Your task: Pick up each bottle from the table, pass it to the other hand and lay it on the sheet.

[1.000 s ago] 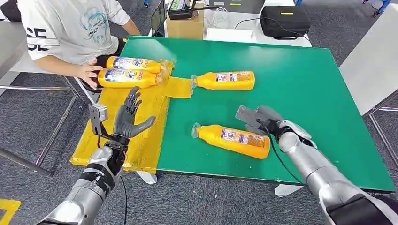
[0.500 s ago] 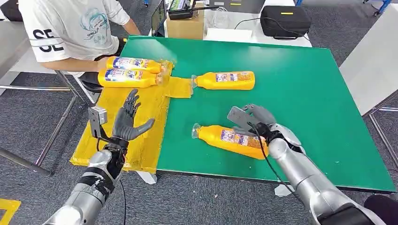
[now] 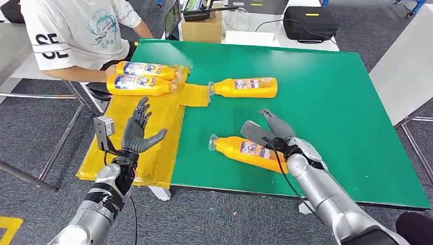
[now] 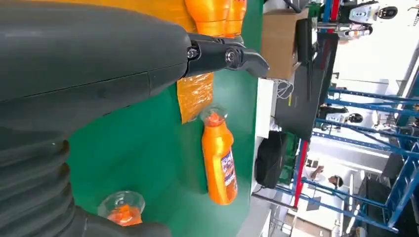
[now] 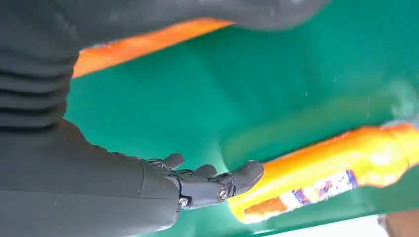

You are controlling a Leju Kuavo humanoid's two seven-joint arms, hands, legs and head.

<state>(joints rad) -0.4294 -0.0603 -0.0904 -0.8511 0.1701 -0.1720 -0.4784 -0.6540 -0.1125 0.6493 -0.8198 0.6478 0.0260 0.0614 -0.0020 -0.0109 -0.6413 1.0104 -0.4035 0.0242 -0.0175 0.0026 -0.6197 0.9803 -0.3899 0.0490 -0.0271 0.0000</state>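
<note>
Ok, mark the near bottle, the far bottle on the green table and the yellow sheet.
Near bottle point(image 3: 232, 146): head view, orange body by the neck.
Far bottle point(image 3: 247, 87): head view, on its label.
Yellow sheet point(image 3: 161, 127): head view, bare middle.

We think this is a robot lab or test room. We see a green worktop point(image 3: 327, 92) on grey carpet point(image 3: 214, 219), a laptop point(image 3: 173, 20), a cardboard box point(image 3: 201, 28) and a black bag point(image 3: 310, 23) on a white desk behind it. Blue metal racks point(image 4: 390, 163) stand farther back, and a person point(image 3: 76, 35) sits close by.
</note>
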